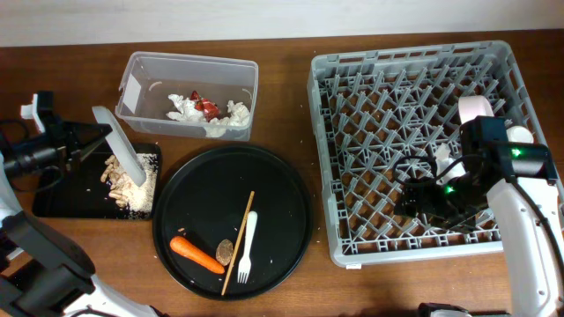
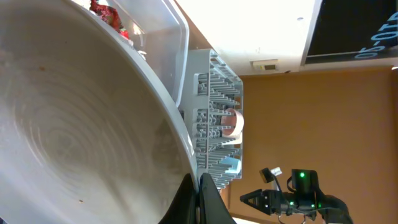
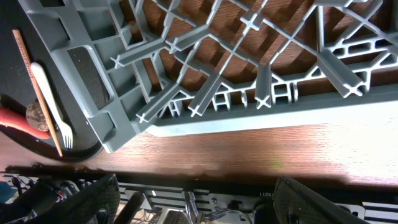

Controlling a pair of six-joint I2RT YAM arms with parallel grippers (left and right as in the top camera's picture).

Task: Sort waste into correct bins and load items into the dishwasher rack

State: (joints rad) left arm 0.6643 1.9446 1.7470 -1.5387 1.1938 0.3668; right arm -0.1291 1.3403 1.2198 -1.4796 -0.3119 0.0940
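Observation:
My left gripper is shut on the rim of the white plate. The plate is tilted on edge over the shallow black tray, where beige food scraps lie. In the left wrist view the plate fills the left side, and the left gripper pinches its edge. The clear tub holds tissues and a red wrapper. My right gripper hangs open over the front of the grey rack; in its own view the right gripper has nothing between its fingers.
The round black tray carries an orange carrot, a brown lump, a white fork and a wooden chopstick. A white cup sits at the rack's right side. The rack's front rim lies near the table edge.

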